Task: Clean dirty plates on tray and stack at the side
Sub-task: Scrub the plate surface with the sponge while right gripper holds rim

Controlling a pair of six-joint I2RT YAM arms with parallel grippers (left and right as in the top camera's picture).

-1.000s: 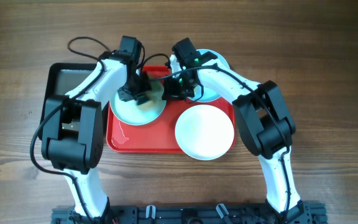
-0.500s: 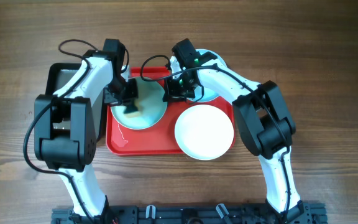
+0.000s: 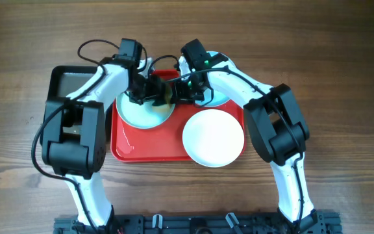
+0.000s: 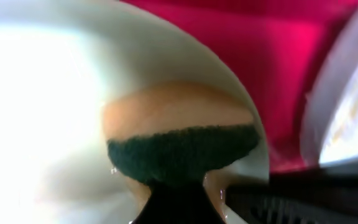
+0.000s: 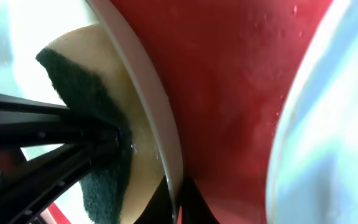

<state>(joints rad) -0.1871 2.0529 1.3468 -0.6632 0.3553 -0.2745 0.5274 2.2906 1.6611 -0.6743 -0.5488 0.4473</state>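
Note:
A red tray holds a pale plate at its left and a second plate at its front right. A third plate lies at the back right, mostly under the right arm. My left gripper is shut on a green and yellow sponge, pressed on the left plate near its right back rim. My right gripper is shut on that plate's rim, right beside the sponge. Wet red tray shows next to it.
A dark grey metal pan sits left of the tray, under the left arm. The wooden table surrounds everything. A black cable loops behind the left arm. The two grippers are very close together over the tray's back middle.
My left gripper with the sponge has swept from the plate's left side back to its right rim, next to the right gripper. The right gripper has kept its hold and place.

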